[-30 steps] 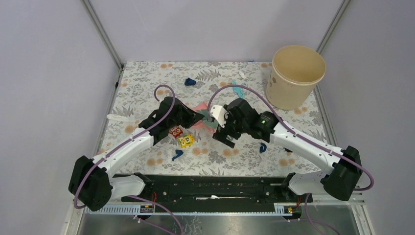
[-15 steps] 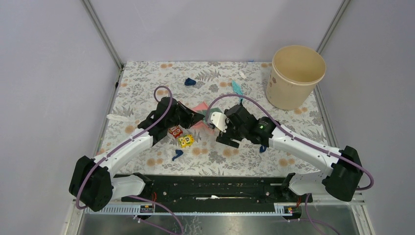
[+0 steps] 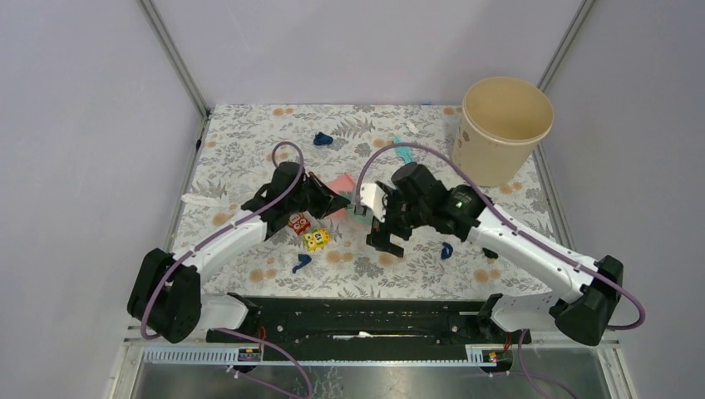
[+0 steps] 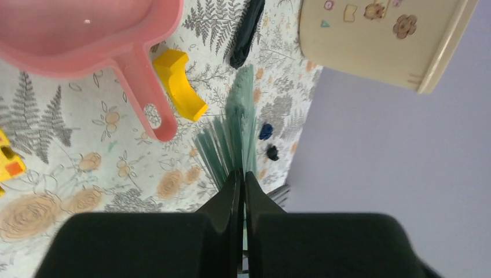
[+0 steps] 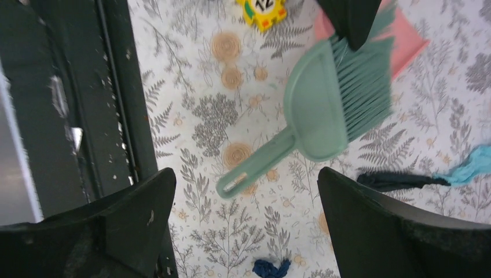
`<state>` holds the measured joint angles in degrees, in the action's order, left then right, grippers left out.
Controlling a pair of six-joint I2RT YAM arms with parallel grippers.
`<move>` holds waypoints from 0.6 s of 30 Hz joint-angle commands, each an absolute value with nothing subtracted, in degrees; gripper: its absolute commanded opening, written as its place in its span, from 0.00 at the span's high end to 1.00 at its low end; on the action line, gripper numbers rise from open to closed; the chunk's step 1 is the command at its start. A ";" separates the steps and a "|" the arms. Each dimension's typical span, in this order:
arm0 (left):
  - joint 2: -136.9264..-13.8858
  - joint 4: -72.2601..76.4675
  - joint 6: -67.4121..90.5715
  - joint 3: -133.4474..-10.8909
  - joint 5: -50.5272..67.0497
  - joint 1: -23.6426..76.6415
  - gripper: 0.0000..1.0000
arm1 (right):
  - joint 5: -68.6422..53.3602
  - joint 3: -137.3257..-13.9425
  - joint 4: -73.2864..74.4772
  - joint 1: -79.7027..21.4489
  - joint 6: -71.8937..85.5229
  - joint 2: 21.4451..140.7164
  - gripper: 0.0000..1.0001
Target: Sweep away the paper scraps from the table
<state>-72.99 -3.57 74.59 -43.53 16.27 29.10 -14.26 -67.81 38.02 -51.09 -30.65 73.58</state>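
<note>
Left arm reached to mid-desk (image 3: 241, 150), wrist rolled sideways. Left hand (image 4: 240, 176) was clenched on the bristle tips of the green brush (image 5: 315, 110), just beside the pink dustpan (image 4: 87, 35). Right hand (image 5: 246, 191) pointed down, spread wide, hovering over the brush handle. Paper scraps (image 3: 322, 139) lay scattered on the desk, one navy wad (image 5: 270, 269) near the right hand.

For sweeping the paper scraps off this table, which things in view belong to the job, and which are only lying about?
For the job: navy paper wads, teal strip, green brush, pink dustpan, probably the beige bucket.
Lying about: yellow curved piece, red and yellow toy blocks.
</note>
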 commanded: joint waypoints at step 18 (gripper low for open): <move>-58.79 -10.96 19.49 -42.23 44.00 31.06 1.00 | -51.60 -75.48 44.16 -35.52 -41.16 84.04 0.00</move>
